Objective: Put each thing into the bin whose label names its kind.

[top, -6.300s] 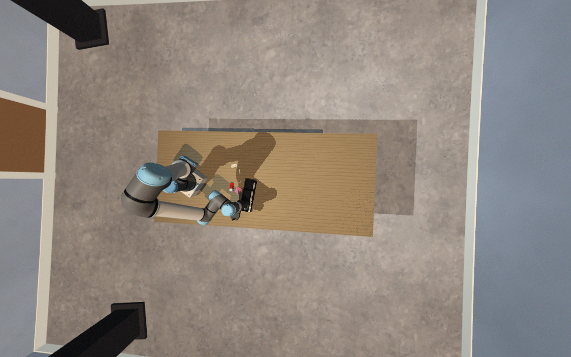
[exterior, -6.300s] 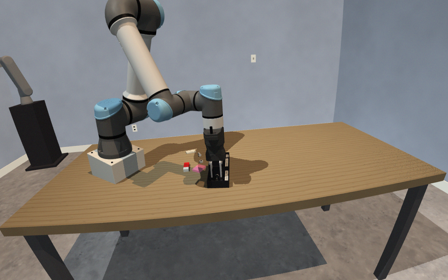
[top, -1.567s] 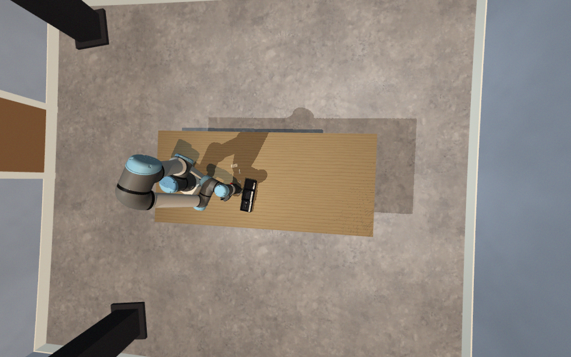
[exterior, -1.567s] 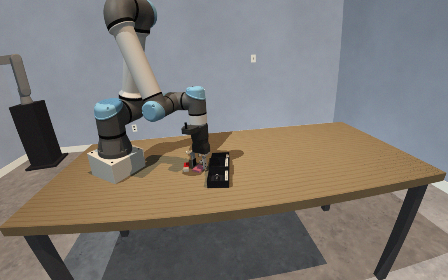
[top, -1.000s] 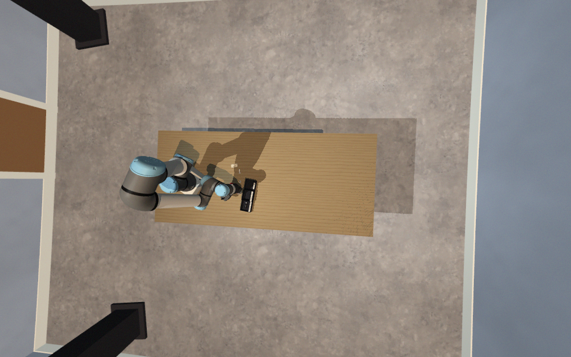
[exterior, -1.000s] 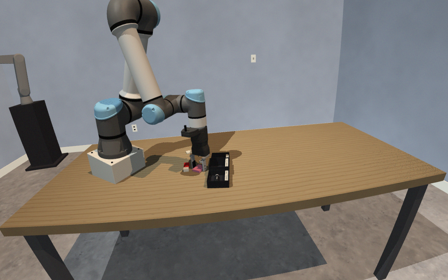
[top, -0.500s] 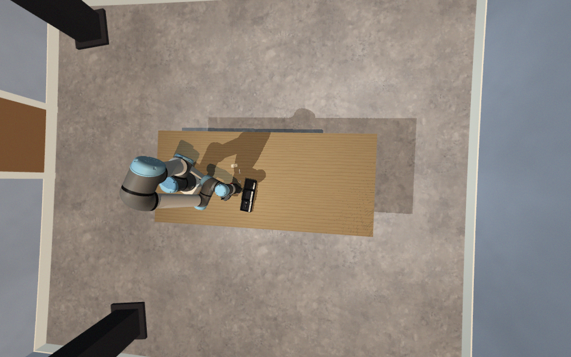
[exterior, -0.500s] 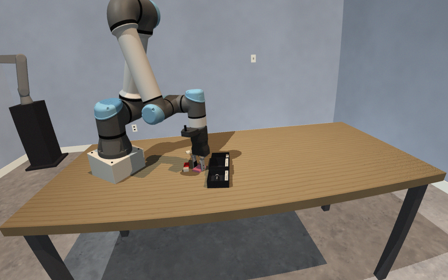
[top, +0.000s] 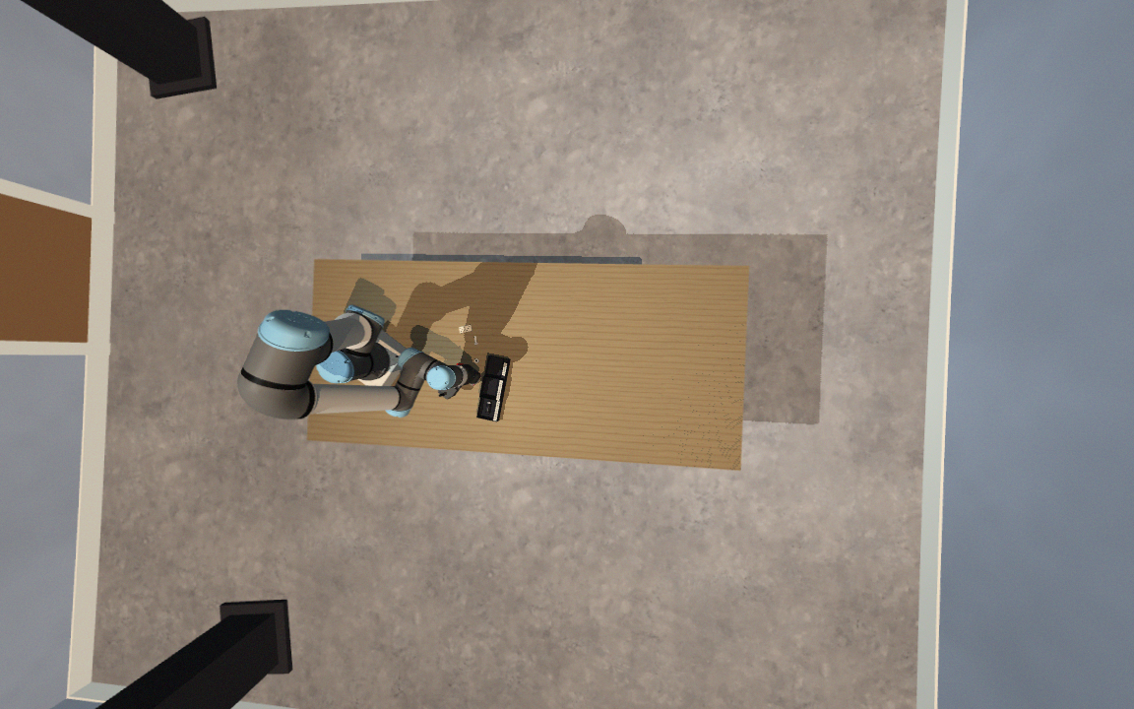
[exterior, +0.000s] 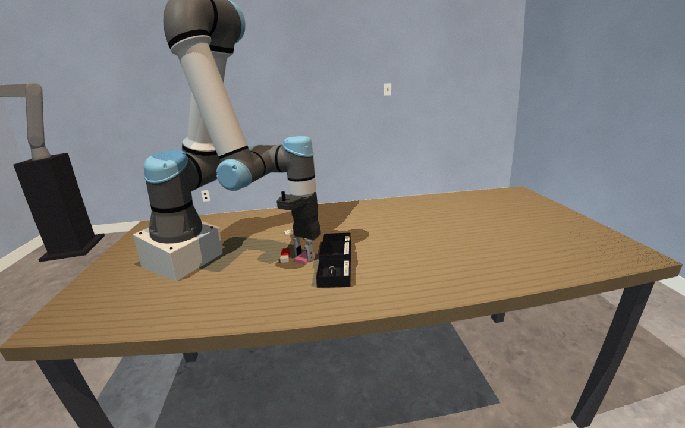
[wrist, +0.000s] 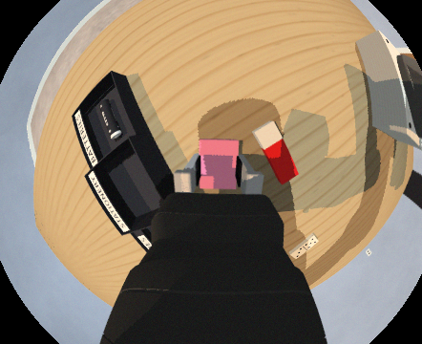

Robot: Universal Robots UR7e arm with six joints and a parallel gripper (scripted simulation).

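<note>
Pincer (wrist: 218, 180) fingers squeeze a small pink block (wrist: 218, 162) low over the brown wooden worktop (exterior: 440, 255). Three black plastic bins (exterior: 336, 259) stand just beside it. A red and white block (wrist: 276, 153) lies nearby.

A long wooden table (exterior: 440, 255) on dark legs carries everything. At its left end sits the pale block (exterior: 177, 258) under the arm. Near the middle three black bins (exterior: 334, 259) stand end to end, touching. Just beside them lie a pink block (exterior: 301, 259) and a red and white piece (exterior: 284, 255). A small white item (exterior: 286, 232) lies behind these, nearer the wall.
</note>
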